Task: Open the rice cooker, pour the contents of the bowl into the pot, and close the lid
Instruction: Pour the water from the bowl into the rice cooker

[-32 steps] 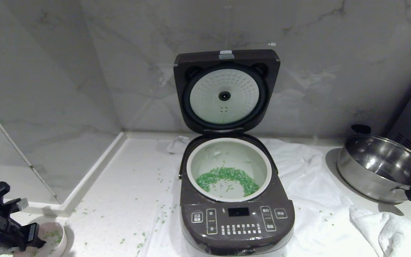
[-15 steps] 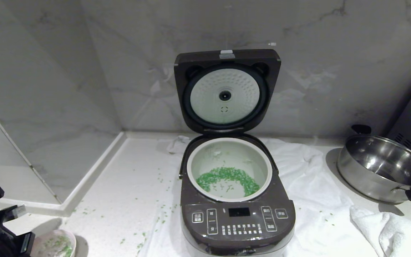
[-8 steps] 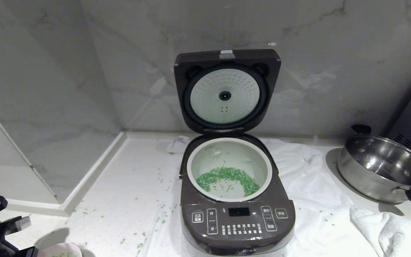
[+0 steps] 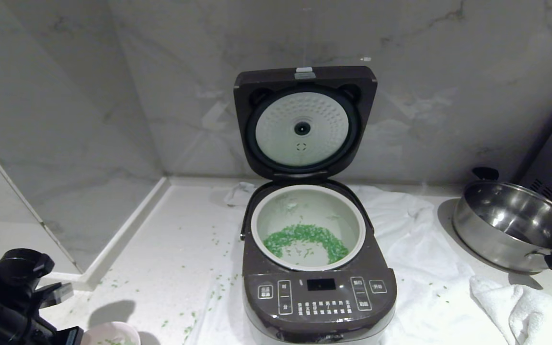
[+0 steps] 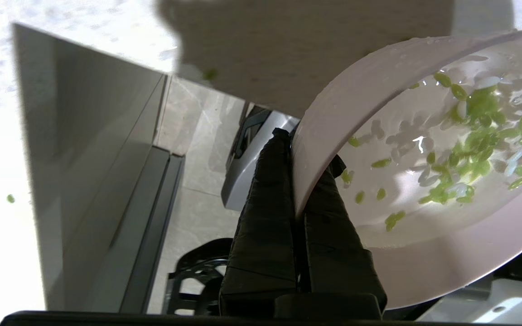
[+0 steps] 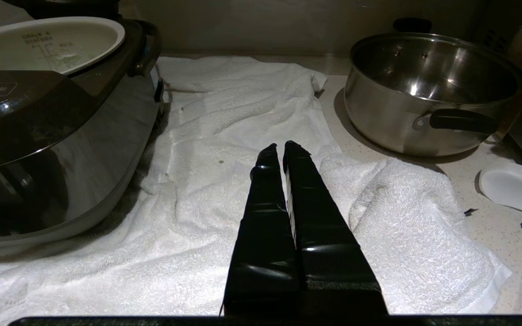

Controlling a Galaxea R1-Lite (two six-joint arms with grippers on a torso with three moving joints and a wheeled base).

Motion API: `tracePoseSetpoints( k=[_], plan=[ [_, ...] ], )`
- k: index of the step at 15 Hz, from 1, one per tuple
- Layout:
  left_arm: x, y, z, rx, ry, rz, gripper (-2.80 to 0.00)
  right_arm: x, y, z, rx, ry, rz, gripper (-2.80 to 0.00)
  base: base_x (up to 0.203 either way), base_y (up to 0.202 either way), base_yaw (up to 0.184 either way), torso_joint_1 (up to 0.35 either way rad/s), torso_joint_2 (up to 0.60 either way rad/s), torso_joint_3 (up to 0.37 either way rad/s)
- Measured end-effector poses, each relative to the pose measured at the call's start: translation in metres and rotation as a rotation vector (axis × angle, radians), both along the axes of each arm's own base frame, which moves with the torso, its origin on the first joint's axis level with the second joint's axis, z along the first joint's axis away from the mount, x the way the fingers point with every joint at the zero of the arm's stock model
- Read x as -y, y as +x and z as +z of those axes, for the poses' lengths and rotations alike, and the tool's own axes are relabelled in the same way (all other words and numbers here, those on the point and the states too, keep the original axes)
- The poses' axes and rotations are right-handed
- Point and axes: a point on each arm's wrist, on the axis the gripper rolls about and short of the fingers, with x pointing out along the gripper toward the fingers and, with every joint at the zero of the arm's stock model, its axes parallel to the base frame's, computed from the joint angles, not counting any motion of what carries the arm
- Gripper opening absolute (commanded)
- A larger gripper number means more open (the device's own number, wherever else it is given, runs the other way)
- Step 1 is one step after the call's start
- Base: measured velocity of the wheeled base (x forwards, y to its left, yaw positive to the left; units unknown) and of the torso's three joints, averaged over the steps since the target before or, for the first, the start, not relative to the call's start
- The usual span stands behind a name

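While left hand [image 5: 304, 158] pinches one bowl [image 5: 424, 190] rim, seemingly tilted, one rice cooker [image 4: 319, 268], lid [image 4: 304, 122] up.

Raised lid [image 4: 304, 122] leaves the pot [image 4: 307, 191] mouth unobstructed.

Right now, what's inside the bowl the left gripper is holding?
The bowl holds scattered green grains with some pale bits, stuck to its wet white inside. The left gripper pinches its rim, one finger covering a small patch of the inside.

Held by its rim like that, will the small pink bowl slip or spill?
The small pale pink bowl probably feels light, but its glossy, wet-looking wall may slip. The left gripper pinches only the thin rim, so it could pivot. The loose green grains likely slide when tilted.
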Motion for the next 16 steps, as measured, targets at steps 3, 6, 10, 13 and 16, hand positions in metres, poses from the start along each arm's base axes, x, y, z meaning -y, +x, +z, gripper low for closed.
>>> tracePoseSetpoints(
  k=[3,6,10,13,16],
  plan=[
    [0.024,0.012,0.008,0.036,-0.006,-0.017,-2.80,0.000,0.000,0.000,0.000,0.000,0.001,-2.80,0.000,0.000,0.000,0.000,0.00,0.000],
    [0.040,0.026,0.021,0.060,-0.016,-0.038,-2.80,0.000,0.000,0.000,0.000,0.000,0.000,-2.80,0.000,0.000,0.000,0.000,0.00,0.000],
    [0.063,0.045,0.043,0.070,-0.024,-0.078,-2.80,0.000,0.000,0.000,0.000,0.000,0.000,-2.80,0.000,0.000,0.000,0.000,0.00,0.000],
    [0.074,0.062,0.054,0.087,-0.027,-0.099,-2.80,0.000,0.000,0.000,0.000,0.000,0.001,-2.80,0.000,0.000,0.000,0.000,0.00,0.000],
    [0.080,0.082,0.067,0.106,-0.027,-0.110,-2.80,0.000,0.000,0.000,0.000,0.000,0.001,-2.80,0.000,0.000,0.000,0.000,0.00,0.000]
  ],
)
